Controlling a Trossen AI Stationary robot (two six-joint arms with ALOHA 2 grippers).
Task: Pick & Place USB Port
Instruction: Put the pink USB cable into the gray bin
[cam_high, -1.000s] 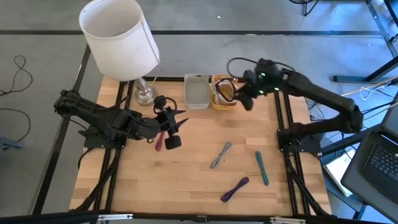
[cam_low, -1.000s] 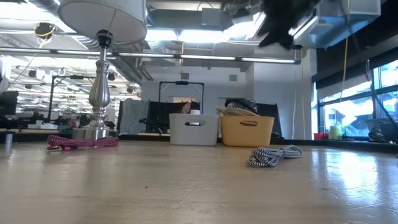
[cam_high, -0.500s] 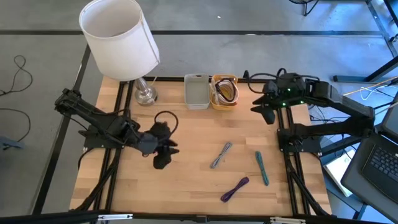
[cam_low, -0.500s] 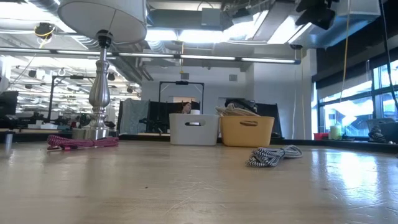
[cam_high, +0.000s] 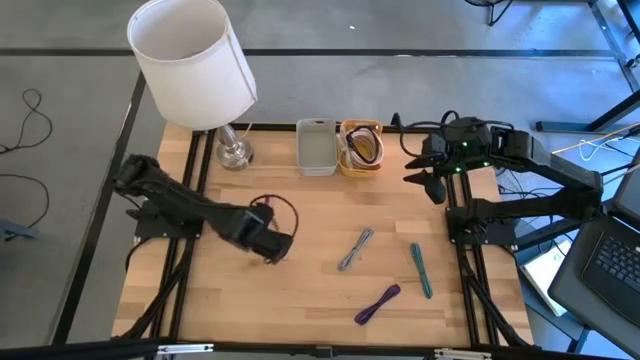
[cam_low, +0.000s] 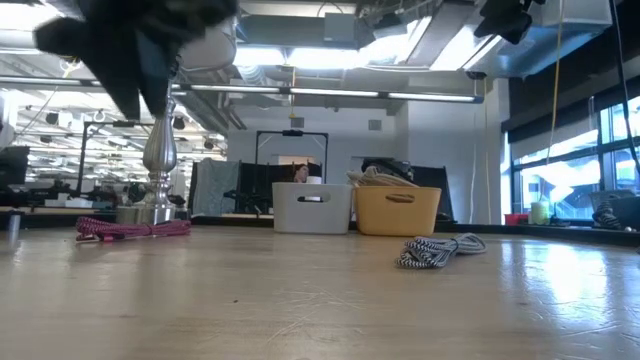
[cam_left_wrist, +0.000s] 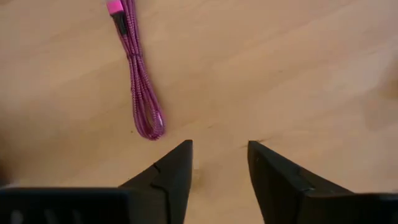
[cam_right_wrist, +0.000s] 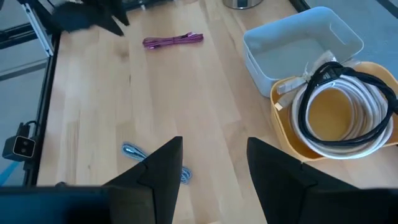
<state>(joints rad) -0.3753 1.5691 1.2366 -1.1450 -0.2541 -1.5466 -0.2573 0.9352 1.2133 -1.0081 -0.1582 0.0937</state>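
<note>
Evidently light and limp, the bundled magenta braided USB cable (cam_left_wrist: 138, 81) was best pinched mid-bundle; the left end effector (cam_left_wrist: 219, 169), open and empty, hovered near it.

White-shaded lamp (cam_high: 192, 62) at table's (cam_high: 310, 280) far-left corner

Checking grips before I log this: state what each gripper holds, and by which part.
Nothing is held. The left gripper stands open above bare wood near the pink cable; the right gripper is open and empty too.
</note>
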